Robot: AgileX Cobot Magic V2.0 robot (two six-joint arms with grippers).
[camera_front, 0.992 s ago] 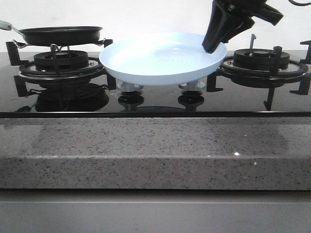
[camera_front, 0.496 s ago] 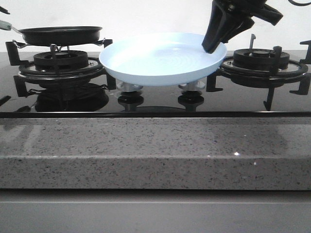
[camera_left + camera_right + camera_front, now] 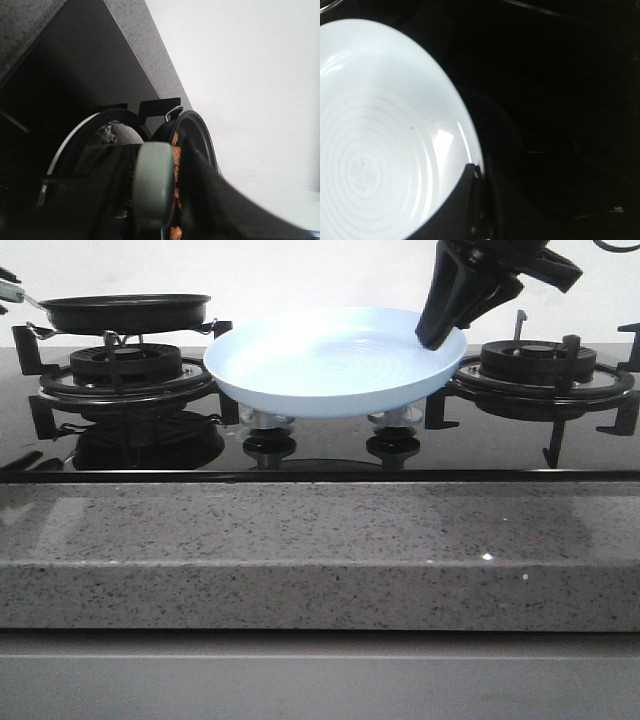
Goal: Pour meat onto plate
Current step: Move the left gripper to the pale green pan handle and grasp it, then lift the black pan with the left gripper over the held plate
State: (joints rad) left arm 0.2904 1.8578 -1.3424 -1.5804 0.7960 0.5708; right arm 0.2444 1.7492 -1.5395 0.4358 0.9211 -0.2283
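Note:
The pale blue plate point(image 3: 320, 370) hangs tilted over the middle of the stove, and it is bare inside in the right wrist view point(image 3: 380, 135). My right gripper point(image 3: 438, 335) is shut on its right rim, and the finger shows at the rim in the right wrist view point(image 3: 475, 175). The black frying pan point(image 3: 125, 312) sits on the left burner. The meat point(image 3: 175, 150) shows as orange-brown slices inside the pan. My left gripper point(image 3: 155, 200) is open, its jaws on either side of the pan's pale handle point(image 3: 152, 185). In the front view only its tip point(image 3: 5, 280) shows.
The black glass stove has a left burner grate point(image 3: 125, 365) under the pan and a bare right burner grate point(image 3: 540, 360) beside the plate. Two knobs point(image 3: 268, 435) sit below the plate. A speckled grey stone counter edge point(image 3: 320, 550) runs along the front.
My left gripper has come in from the left edge around the pan handle; its reflection on the glass has grown. The plate, pan and right gripper have not moved.

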